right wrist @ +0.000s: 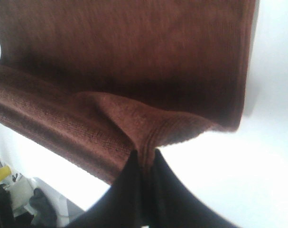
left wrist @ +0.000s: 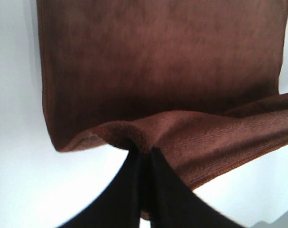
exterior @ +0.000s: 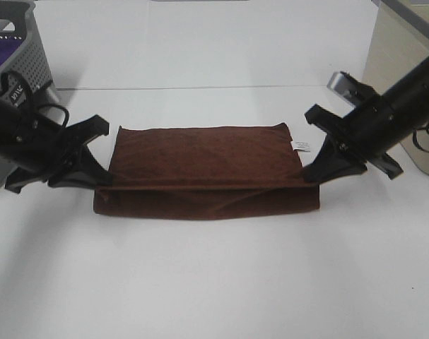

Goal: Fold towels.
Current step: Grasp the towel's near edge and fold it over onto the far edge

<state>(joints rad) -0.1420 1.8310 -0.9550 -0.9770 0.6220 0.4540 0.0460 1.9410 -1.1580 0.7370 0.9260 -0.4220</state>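
Note:
A dark brown towel (exterior: 203,166) lies spread on the white table, its near edge lifted and folded over. My left gripper (exterior: 101,180) is shut on the towel's near left corner (left wrist: 134,135). My right gripper (exterior: 312,175) is shut on the near right corner (right wrist: 146,137). Both hold the front edge a little above the table while the far part lies flat. A small white label (exterior: 302,146) shows at the towel's right edge.
A grey perforated basket (exterior: 20,53) with purple cloth inside stands at the back left. A beige box (exterior: 401,63) stands at the back right. The white table (exterior: 214,282) stretches toward the front.

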